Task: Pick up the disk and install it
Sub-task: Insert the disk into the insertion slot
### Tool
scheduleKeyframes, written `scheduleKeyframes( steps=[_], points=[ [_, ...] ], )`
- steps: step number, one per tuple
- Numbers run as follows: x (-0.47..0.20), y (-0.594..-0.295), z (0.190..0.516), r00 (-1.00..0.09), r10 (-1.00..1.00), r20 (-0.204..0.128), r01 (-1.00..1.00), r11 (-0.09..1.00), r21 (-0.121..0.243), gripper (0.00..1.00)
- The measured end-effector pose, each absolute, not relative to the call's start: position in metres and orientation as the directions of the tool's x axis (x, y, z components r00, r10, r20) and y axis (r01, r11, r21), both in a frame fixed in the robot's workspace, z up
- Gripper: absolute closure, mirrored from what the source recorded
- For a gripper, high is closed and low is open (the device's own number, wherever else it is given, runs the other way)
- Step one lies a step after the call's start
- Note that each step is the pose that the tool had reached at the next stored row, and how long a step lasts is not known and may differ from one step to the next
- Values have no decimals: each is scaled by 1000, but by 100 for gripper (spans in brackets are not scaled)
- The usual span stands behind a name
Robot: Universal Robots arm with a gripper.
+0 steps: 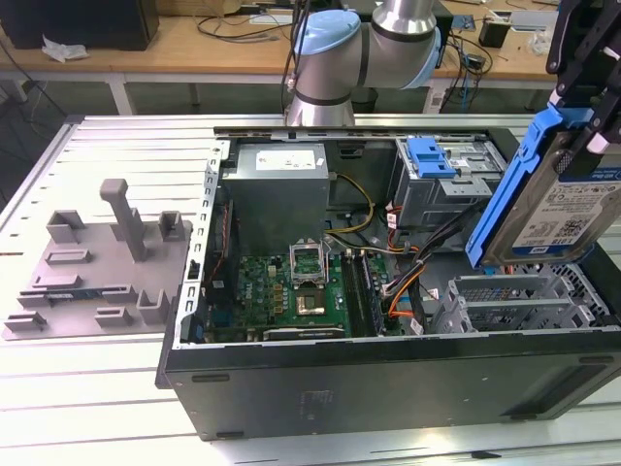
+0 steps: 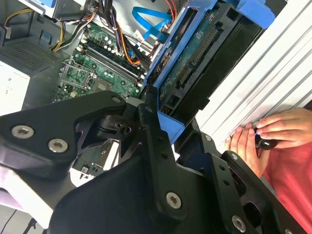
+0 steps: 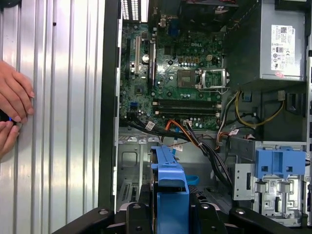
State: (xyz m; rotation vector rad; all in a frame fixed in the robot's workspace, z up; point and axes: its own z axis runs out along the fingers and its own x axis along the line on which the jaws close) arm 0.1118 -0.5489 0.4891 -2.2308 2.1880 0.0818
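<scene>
The disk [image 1: 555,209] is a silver drive with a white-and-blue label in a bright blue carrier frame. It hangs tilted on edge above the open computer case [image 1: 388,379], over the side at the exterior view's right. My gripper [image 1: 582,102] is shut on its upper end. In the second wrist view the black fingers [image 2: 157,146] clamp the blue frame, with the disk's [image 2: 204,53] circuit-board side facing the camera. In the first wrist view the disk's blue frame edge [image 3: 170,192] sticks out from my gripper [image 3: 170,217] above the case floor.
Inside the case lie a green motherboard [image 1: 291,291], a grey power supply [image 1: 279,180], a drive cage with a blue latch plate [image 1: 432,157] and bundled cables [image 1: 408,277]. A grey fixture [image 1: 97,262] sits at the exterior view's left. A person's hands [image 3: 12,105] rest on the table beside the case.
</scene>
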Motion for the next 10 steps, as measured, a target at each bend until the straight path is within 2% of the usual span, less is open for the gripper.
scheduleKeyframes(
  steps=[10],
  points=[
    [112,-552,487,19,-999,-48,-999,-20,25,63]
  ],
)
